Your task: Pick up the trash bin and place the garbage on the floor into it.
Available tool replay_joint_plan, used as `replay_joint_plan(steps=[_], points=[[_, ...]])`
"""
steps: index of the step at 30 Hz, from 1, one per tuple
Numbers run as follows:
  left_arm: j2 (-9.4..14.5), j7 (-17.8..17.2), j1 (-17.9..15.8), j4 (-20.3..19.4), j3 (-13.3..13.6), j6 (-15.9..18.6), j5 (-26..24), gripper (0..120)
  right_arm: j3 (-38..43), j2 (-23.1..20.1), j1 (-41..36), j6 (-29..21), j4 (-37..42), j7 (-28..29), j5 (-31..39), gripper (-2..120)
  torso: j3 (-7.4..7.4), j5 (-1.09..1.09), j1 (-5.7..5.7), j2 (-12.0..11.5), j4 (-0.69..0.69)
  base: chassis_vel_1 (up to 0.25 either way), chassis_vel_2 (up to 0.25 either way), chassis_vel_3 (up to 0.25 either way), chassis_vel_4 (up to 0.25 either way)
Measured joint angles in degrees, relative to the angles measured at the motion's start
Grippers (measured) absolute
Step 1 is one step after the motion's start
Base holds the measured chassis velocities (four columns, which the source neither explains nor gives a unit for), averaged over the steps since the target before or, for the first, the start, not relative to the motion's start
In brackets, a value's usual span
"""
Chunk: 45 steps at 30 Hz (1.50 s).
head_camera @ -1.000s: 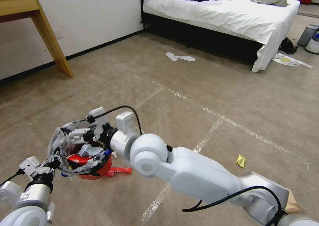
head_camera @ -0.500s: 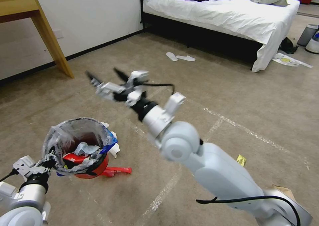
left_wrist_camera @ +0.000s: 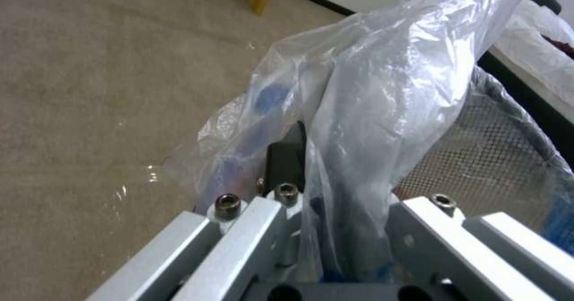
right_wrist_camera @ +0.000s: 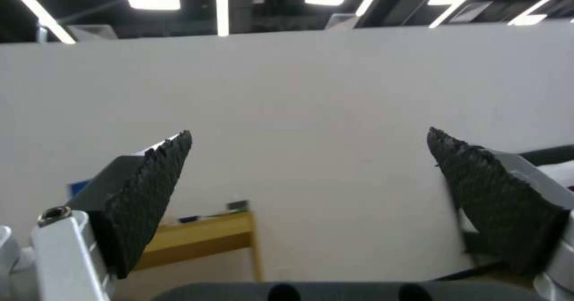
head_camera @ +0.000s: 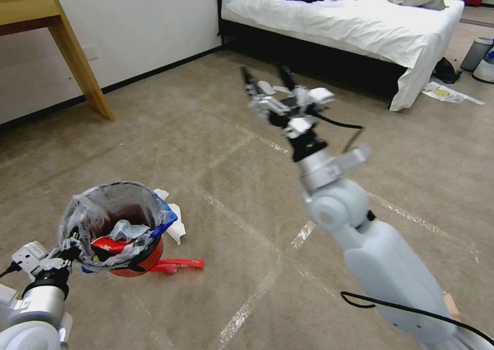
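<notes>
1. The left claw (head_camera: 66,247) sits low at the near left of the head view, clamped on the rim and plastic liner of the trash bin (head_camera: 135,260); the left wrist view shows the crinkled clear bag (left_wrist_camera: 371,112) pinched between its fingers.
2. The red trash bin stands at the near left of the floor (head_camera: 170,149), its mouth open upward. Inside it lie a red wrapper (head_camera: 109,245) and a pale crumpled scrap (head_camera: 126,230).
3. A white tissue (head_camera: 175,226) lies on the carpet just beside the bin's far right side, and a red wrapper on the floor (head_camera: 180,264) lies against its base on the right.
4. The right claw (head_camera: 265,80) is raised in mid-air well away from the bin, pointing up and toward the bed (head_camera: 360,20). Its fingers are spread apart and hold nothing; the right wrist view shows the two black ridged pads (right_wrist_camera: 150,193) wide apart against a white wall.
5. A corner of brown paper bag (head_camera: 452,306) peeks out behind the right arm at the near right.
6. Clear tape strips (head_camera: 257,293) cross the beige carpet.
</notes>
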Motion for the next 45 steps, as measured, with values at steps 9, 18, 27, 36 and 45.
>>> replay_joint_plan(steps=[9,18,27,36,45], points=[[-0.60,0.07,0.02,-0.54,-0.09,-0.30,0.65,4,6.05,-0.50,-6.89,3.07,-0.70,-0.38,-7.00,100,0.00,-0.01,0.00,0.00,0.01,0.000,0.000,0.000,0.000],[-1.27,0.29,-0.05,-1.57,-0.28,-0.63,1.79,4,14.34,2.80,-14.19,5.44,-0.86,-0.38,-12.84,100,0.00,-0.01,0.00,0.00,0.00,0.000,0.000,0.000,0.000],[-1.96,0.95,-0.26,-1.77,-0.14,-1.21,3.06,4,21.61,7.19,-23.25,7.53,2.39,-0.06,-16.24,100,0.00,-0.02,0.00,0.00,0.00,0.000,0.000,0.000,0.000],[-2.27,1.30,0.04,-2.14,-0.23,-1.67,4.73,4,22.81,10.10,-27.75,10.52,2.13,-0.07,-21.00,100,0.00,-0.02,0.00,0.00,0.00,0.000,0.000,0.000,0.000],[-2.26,1.64,-0.08,-1.48,-0.73,-2.20,5.16,4,22.44,10.59,-29.48,10.62,1.98,0.01,-22.83,100,0.00,-0.02,0.00,0.00,0.01,0.000,0.000,0.000,0.000]])
